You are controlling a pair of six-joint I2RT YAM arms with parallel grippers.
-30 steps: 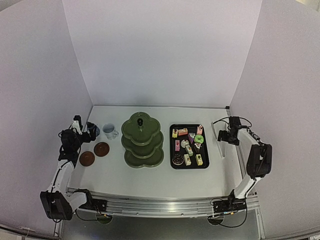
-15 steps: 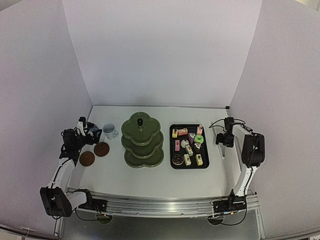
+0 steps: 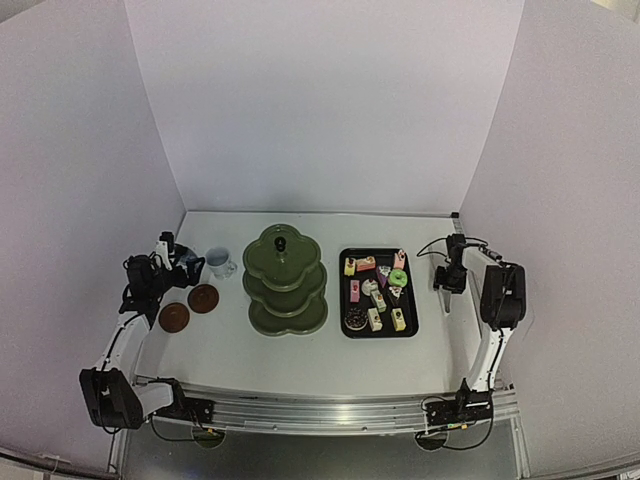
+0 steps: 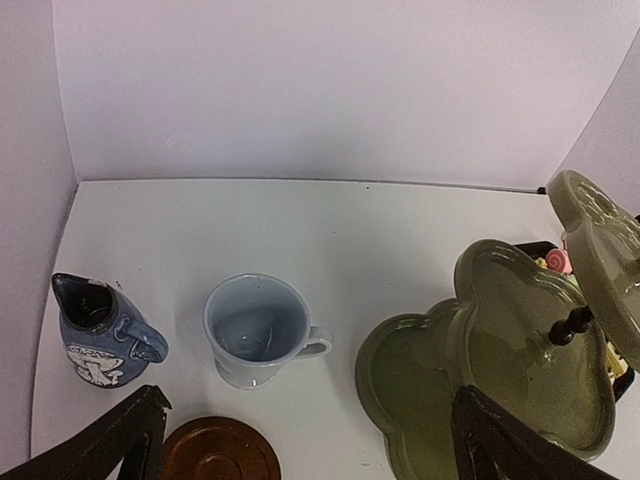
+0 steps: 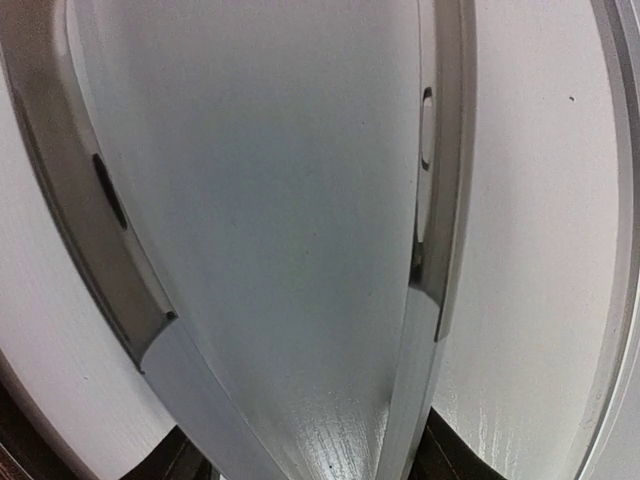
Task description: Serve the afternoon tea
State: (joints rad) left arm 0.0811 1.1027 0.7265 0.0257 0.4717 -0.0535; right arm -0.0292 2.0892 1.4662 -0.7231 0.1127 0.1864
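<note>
The olive-green three-tier stand [image 3: 285, 282] stands mid-table and is empty; it also shows in the left wrist view [image 4: 500, 340]. Several small cakes and doughnuts [image 3: 378, 290] lie on the black tray [image 3: 345, 318]. A light-blue cup [image 3: 218, 262] [image 4: 255, 328] and a dark-blue jug [image 3: 187, 263] [image 4: 100, 330] stand at the left. Two brown coasters [image 3: 203, 297] [image 3: 174, 317] lie nearer; one shows in the left wrist view [image 4: 220, 455]. My left gripper [image 3: 176, 257] [image 4: 308, 405] is open and empty, just short of the cup and jug. My right gripper [image 3: 452, 274] [image 5: 310, 465] is closed round the metal tongs [image 5: 300, 250].
The tongs [image 3: 441, 290] lie on the table right of the tray. White walls close in the table at the back and both sides. The stand rises between the cup and jug and the tray.
My right arm has folded inward from the right and brought its gripper down onto the tongs. My left gripper has shifted slightly toward the cup and jug.
</note>
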